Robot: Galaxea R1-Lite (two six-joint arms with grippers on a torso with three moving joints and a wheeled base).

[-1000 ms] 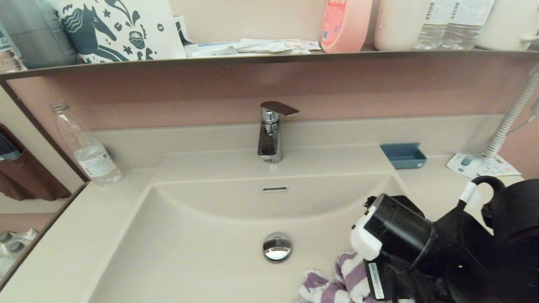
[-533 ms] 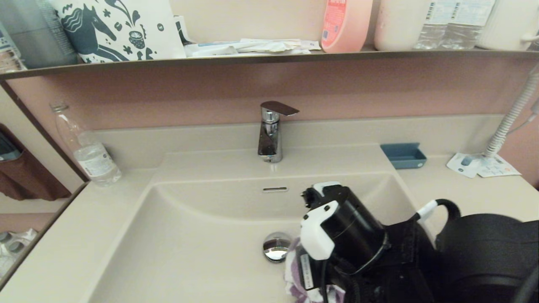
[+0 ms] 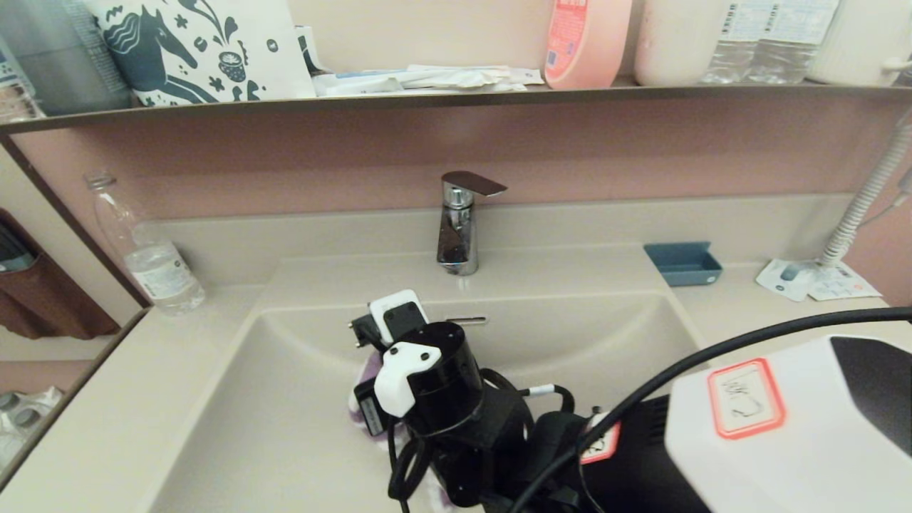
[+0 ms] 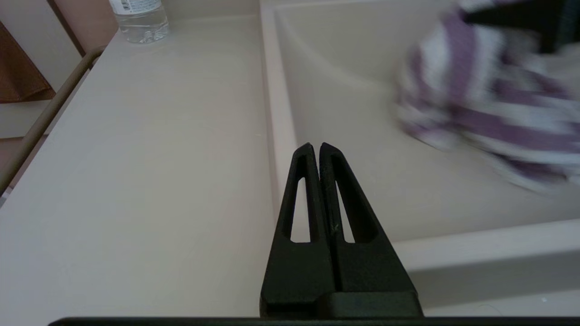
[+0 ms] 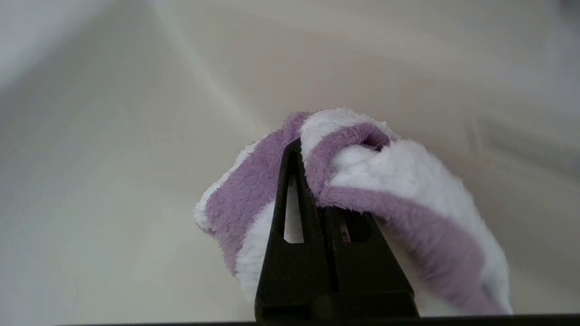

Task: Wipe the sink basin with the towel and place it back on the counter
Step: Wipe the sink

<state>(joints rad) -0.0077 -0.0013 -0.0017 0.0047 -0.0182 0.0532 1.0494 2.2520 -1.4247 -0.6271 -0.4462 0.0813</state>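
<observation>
The cream sink basin [image 3: 271, 427] fills the middle of the head view, and its slot overflow [image 3: 467, 320] shows on the back wall. My right arm's wrist [image 3: 427, 370] reaches in over the basin's middle and hides the drain plug. In the head view only a purple sliver of the towel [image 3: 363, 374] peeks out left of it. My right gripper [image 5: 304, 149] is shut on the striped towel [image 5: 408, 181], which is bunched against the basin floor. My left gripper [image 4: 315, 146] hangs shut and empty over the basin's front-left rim, with the towel [image 4: 476, 104] beyond it. The counter [image 3: 107, 427] flanks the basin.
A chrome faucet [image 3: 456, 228] stands behind the basin. A water bottle [image 3: 153, 263] is at the counter's back left. On the right counter lie a blue dish [image 3: 682, 262] and papers [image 3: 812, 279], with a hose [image 3: 866, 199] above. A shelf [image 3: 456, 96] of bottles overhangs.
My right arm has swept leftward across the basin from its front right to left of centre, dragging the towel over the floor and covering the drain plug.
</observation>
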